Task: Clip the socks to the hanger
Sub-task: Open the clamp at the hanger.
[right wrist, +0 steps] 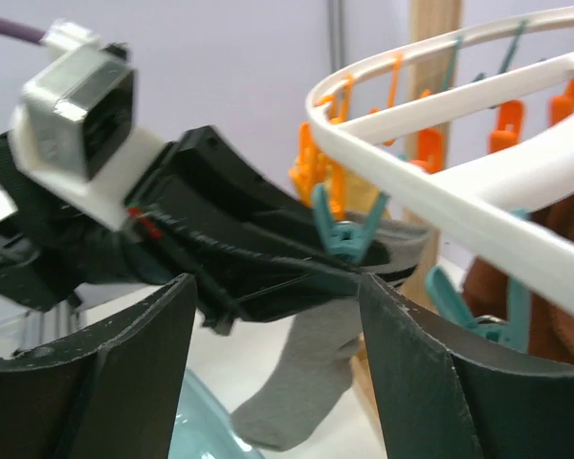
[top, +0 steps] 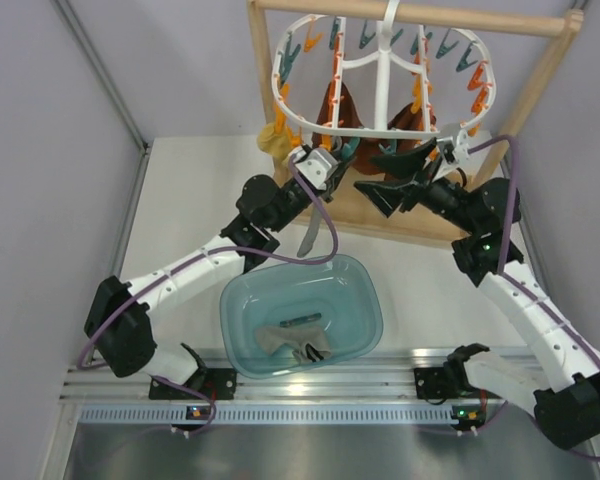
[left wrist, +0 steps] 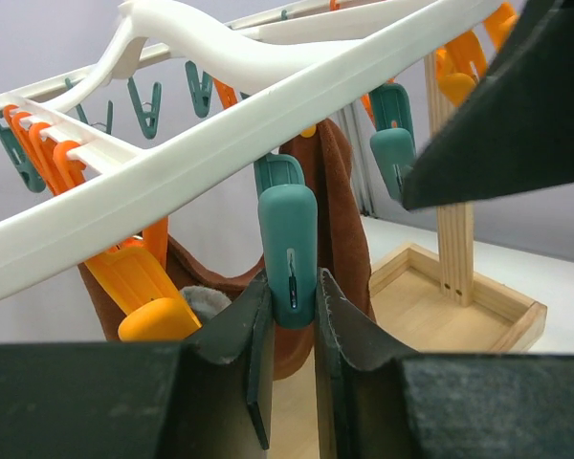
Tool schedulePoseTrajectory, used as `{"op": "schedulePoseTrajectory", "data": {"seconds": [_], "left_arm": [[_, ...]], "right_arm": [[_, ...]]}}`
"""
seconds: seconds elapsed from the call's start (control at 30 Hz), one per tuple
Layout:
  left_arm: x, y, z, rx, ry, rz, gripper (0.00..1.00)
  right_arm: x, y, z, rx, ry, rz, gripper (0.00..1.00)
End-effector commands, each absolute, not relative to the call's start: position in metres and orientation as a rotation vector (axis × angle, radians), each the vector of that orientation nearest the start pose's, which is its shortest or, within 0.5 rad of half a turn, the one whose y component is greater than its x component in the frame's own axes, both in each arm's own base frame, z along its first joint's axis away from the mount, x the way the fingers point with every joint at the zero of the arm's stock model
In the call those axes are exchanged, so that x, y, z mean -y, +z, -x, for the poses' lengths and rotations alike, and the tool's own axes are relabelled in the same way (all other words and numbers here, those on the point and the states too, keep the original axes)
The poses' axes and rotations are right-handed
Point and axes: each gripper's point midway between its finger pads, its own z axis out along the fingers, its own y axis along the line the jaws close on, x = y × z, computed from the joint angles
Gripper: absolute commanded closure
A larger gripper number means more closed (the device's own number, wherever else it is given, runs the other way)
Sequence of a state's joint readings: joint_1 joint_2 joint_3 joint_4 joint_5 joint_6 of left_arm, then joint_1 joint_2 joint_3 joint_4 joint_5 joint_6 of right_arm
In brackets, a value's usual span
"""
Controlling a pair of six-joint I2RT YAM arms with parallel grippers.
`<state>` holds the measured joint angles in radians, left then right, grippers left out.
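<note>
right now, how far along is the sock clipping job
Done: one mustard sock hangs at the hanger's left rim. In hand: the left tool squeezes a teal clip with a grey sock dangling below it; the right tool stands open alongside. Left: one more sock lies in the teal basin.

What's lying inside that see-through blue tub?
A pale sock with a dark striped cuff lies in the tub. Whether anything lies beneath it is hidden.
</note>
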<state>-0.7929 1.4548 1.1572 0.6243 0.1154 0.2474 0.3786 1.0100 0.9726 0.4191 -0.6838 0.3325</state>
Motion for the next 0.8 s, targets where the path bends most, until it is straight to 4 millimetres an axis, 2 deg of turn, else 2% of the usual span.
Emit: {"op": "schedulePoseTrajectory", "data": {"seconds": [0.0, 0.33, 0.63, 0.77], "left_arm": [[0.361, 0.406, -0.312, -0.97, -0.574, -0.789, 1.0], [0.361, 0.405, -0.306, -0.918, -0.56, -0.823, 1.0], [0.364, 0.4, -0.308, -0.919, -0.56, -0.834, 1.0], [0.365, 0.397, -0.309, -0.923, -0.564, -0.835, 1.0]], "right_arm": [[-0.225, 0.459, -0.277, -1.018, 0.895, 0.553, 0.32], [-0.238, 0.454, -0.3, -0.967, 0.88, 0.551, 0.32], [-0.248, 0.458, -0.306, -0.953, 0.914, 0.544, 0.34], [-0.249, 0.466, -0.303, -0.934, 0.927, 0.523, 0.33]]}}
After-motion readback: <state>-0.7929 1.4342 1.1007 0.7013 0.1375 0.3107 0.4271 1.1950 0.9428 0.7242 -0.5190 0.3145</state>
